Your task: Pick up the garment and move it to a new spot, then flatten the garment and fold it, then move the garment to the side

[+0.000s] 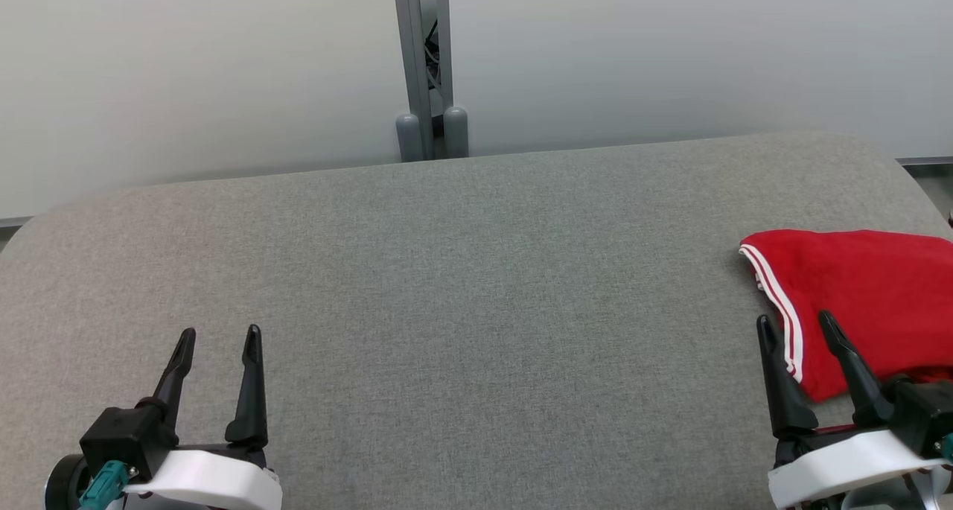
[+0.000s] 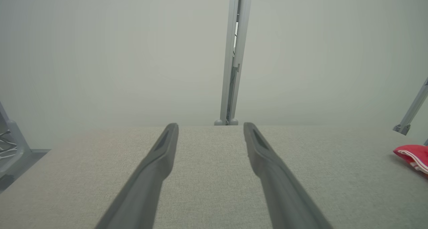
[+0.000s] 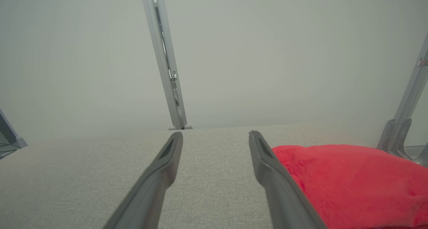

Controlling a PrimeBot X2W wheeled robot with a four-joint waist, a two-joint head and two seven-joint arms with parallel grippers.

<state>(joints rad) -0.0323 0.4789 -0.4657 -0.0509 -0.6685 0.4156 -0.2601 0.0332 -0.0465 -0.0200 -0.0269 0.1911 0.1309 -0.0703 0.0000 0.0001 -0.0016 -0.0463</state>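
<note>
The garment (image 1: pixel 871 294) is a red bundle with white-and-red striped trim along its left edge, lying at the far right of the grey table (image 1: pixel 476 272); no numerals show. My right gripper (image 1: pixel 794 319) stands open just in front of the garment's left edge. In the right wrist view the gripper (image 3: pixel 215 133) has nothing between its fingers, and the garment (image 3: pixel 351 179) lies just right of the right finger. My left gripper (image 1: pixel 220 332) is open over bare cloth at the lower left. From the left wrist the gripper (image 2: pixel 210 125) is empty, with the garment (image 2: pixel 413 153) far right.
The grey fabric-covered table has rounded far corners and ends against pale frosted wall panels (image 1: pixel 186 63). A grey metal post (image 1: pixel 424 71) with two round feet stands behind the table's far edge at the middle. More grey frame legs (image 3: pixel 398 135) stand beyond the right end.
</note>
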